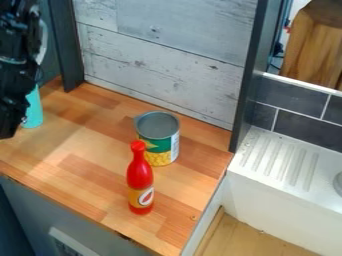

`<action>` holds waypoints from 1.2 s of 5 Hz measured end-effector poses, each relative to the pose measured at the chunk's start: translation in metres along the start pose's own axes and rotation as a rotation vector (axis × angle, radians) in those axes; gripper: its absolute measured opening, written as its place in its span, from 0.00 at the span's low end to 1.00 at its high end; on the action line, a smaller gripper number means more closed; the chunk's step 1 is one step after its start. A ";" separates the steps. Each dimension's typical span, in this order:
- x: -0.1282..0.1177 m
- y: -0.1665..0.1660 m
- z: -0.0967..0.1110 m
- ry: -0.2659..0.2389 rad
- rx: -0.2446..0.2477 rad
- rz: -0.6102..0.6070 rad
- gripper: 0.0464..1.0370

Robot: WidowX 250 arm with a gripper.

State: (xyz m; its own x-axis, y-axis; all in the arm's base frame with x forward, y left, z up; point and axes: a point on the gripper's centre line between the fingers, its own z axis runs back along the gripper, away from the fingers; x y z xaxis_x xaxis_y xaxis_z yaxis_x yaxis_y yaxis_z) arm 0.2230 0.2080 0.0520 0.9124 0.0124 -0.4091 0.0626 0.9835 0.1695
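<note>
On the red bottle (pixel 139 175) we see an orange-yellow label with a pale oval and a red drop-like mark. The can (pixel 159 142) behind it wears a green and yellow label picturing corn kernels, with a white panel of print too small for us to make out. Both stand upright on the wooden counter (pixel 87 172), apart from each other at their bases; the bottle's top covers part of the can's label.

The turquoise object (pixel 34 111) at the left is partly hidden behind the black arm (pixel 17 50), so we cannot name it. The arm hangs down at the upper left, cut off by the view's edge, its gripper (pixel 8 120) low beside the turquoise object. We cannot tell whether the gripper is wide or narrow, or whether it touches anything.
</note>
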 end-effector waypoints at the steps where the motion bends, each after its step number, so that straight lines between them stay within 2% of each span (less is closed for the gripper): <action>1: 0.004 0.015 -0.019 0.041 0.053 -0.011 0.62; 2: 0.011 0.026 -0.027 0.025 0.078 -0.015 0.62; 3: 0.015 0.030 -0.028 -0.023 0.059 -0.030 0.62; 4: 0.013 0.034 -0.034 -0.086 -0.012 -0.032 0.62; 5: 0.017 0.034 -0.036 -0.183 -0.067 -0.009 0.62; 6: 0.018 0.036 -0.037 -0.248 -0.074 0.029 0.62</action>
State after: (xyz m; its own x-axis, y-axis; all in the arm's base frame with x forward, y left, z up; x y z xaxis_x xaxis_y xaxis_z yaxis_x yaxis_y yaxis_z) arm 0.2265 0.2500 0.0181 0.9852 0.0049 -0.1714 0.0139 0.9940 0.1083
